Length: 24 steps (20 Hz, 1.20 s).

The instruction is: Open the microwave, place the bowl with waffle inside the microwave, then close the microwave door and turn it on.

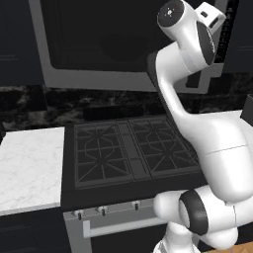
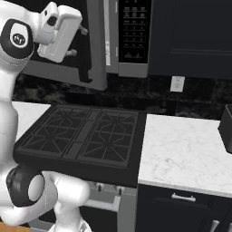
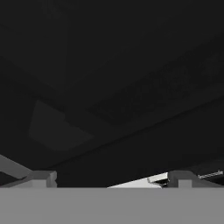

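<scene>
1. The microwave [image 2: 122, 36] hangs above the stove [image 2: 81, 138], against the dark wall, with its black keypad strip [image 2: 132, 29] on its right side
2. The microwave door [image 1: 99, 44] stands partly ajar: in the right base view its grey-framed right edge is swung out from the body, leaving a gap beside the keypad strip
3. The dark vertical handle [image 2: 84, 68] runs down that free edge of the door
4. The gripper [image 2: 76, 41] is raised to the door's height, close against the handle; its fingers point toward the door
5. The claw is spread: the white hand hides most of it in both base views, but in the hand view the two dark finger tips [image 3: 41, 178] rise well apart at the bottom against a dark blurred surface
6. The stove sits below with four black grates and a row of knobs [image 1: 101, 211] along its front edge
7. A white marble counter [image 2: 186, 154] adjoins the stove's right side, and another stretch of counter [image 1: 29, 168] adjoins its left side
8. A dark box-like object [image 2: 226, 127] stands at the far right edge of the right counter, cut off by the frame
9. A white wall outlet [image 2: 177, 83] is set in the backsplash above the right counter
</scene>
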Motion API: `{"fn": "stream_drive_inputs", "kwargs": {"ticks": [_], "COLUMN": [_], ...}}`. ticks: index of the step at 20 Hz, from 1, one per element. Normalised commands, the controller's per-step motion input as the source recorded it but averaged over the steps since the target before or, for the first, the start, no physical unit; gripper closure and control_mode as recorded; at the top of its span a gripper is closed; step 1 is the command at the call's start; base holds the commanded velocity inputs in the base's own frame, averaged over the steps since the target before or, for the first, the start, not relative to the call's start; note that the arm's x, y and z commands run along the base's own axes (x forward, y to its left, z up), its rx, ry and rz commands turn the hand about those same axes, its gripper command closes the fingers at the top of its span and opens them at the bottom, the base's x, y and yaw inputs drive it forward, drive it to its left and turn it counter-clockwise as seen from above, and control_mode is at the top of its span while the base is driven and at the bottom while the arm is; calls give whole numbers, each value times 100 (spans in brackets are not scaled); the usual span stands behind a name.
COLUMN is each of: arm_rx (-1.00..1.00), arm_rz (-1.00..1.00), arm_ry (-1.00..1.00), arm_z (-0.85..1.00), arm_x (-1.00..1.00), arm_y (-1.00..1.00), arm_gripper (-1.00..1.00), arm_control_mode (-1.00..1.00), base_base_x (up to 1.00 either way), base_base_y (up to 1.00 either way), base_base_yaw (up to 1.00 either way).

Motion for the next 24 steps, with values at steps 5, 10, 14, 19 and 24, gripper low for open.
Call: {"fn": "stream_drive_inputs", "kwargs": {"ticks": [5, 10, 14, 19, 24], "arm_rx": [0, 0, 0, 0, 0], "arm_rz": [0, 0, 0, 0, 0], "arm_ry": [0, 0, 0, 0, 0], "arm_z": [0, 0, 0, 0, 0], "arm_x": [87, 79, 83, 79, 57], "arm_y": [0, 0, 0, 0, 0], "arm_gripper": [-100, -100, -100, -100, -100], "arm_control_mode": [-100, -100, -100, -100, -100], "base_base_x": [0, 0, 0, 0, 0], "base_base_y": [0, 0, 0, 0, 0], "base_base_yaw": [0, 0, 0, 0, 0]}}
